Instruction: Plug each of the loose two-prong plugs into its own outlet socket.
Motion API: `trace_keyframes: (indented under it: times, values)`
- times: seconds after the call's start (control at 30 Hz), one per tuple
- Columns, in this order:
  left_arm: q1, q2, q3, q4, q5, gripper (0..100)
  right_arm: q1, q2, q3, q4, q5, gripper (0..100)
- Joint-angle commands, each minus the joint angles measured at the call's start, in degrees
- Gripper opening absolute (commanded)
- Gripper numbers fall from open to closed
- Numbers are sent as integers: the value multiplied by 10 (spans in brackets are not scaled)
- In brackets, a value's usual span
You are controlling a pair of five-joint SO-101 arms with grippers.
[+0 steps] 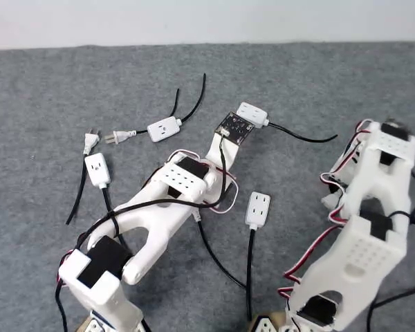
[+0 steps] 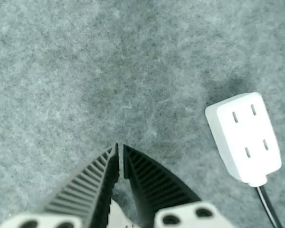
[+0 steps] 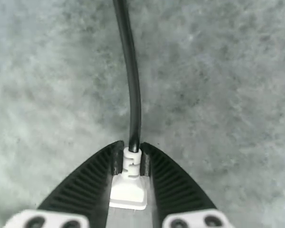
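We find no text, label, brand, number or sign that we can read in any of the views. The face of the outlet socket (image 2: 243,137) shows us plain slots, and the white cord end (image 3: 128,190) clamped in the right claw (image 3: 131,146) looks unmarked as far as we can tell.
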Motion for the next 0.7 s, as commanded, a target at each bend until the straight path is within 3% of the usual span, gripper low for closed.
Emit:
trace_keyframes:
  times: [0.0,0.17,0.27,0.47,0.67]
  values:
    - [-17,16,-58,25,28,13,-24,-100,-30,50,24,7]
    - [-39,127,-196,157,44,13,-65,-218,-30,113,64,7]
    - [-32,174,-259,234,-50,13,-111,-287,-29,151,127,7]
    - [-3,188,-256,298,-256,13,-189,-391,-28,218,243,7]
    - [8,185,-240,313,-332,12,-241,-451,81,213,261,7]
